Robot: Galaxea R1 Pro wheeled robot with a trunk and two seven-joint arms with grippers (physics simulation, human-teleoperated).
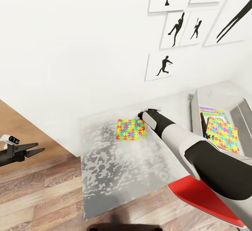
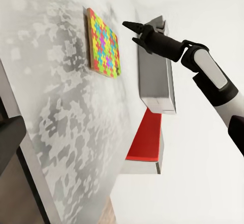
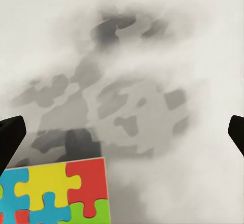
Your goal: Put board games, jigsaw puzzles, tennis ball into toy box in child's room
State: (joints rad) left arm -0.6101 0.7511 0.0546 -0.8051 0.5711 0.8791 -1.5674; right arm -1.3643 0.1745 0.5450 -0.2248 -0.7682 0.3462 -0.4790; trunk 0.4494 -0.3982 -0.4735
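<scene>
Puzzle [image 1: 130, 129] lies flat on the counter [image 1: 115, 168] left of the box [image 1: 224, 100], right hand [image 2: 133, 32] spread apart beside its edge, so next it should close on it.

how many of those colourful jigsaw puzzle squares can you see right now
2. One thin multicoloured jigsaw puzzle square lies flat on the pale grey table, just by the right tool. The other leans inside the light grey toy box. More could be hidden underneath.

left end effector [image 1: 38, 151] parted, low | right end effector [image 2: 130, 33] parted, outstretched
</scene>
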